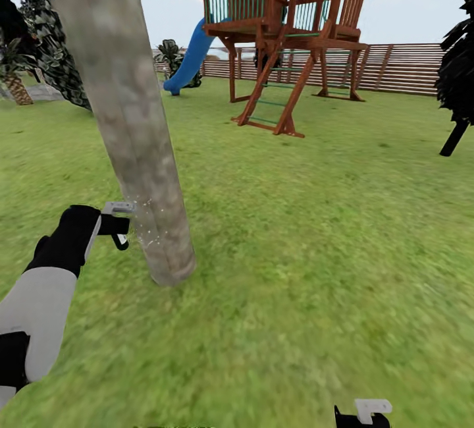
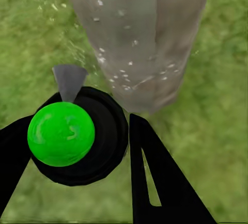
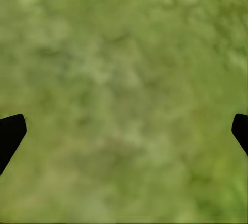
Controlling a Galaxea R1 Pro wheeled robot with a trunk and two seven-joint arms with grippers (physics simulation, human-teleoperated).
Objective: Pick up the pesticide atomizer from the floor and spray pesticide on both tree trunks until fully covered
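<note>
Left claw (image 1: 117, 224) at 8 o'clock in the head view, clamped around the pesticide atomizer (image 2: 72, 131), grey nozzle aimed at the tree trunk (image 1: 131, 125) just beside it. Whitish pesticide specks (image 2: 121, 74) scattered on the lower bark and drifting near the nozzle. Right claw (image 3: 124, 131) at 5 o'clock, fingers spread wide over the grass floor (image 3: 124, 79), gripping nothing. Wooden playset (image 1: 283, 26) at 1 o'clock, fence (image 1: 408, 66) behind.

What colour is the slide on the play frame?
Blue; the slide shows best in the head view.
</note>
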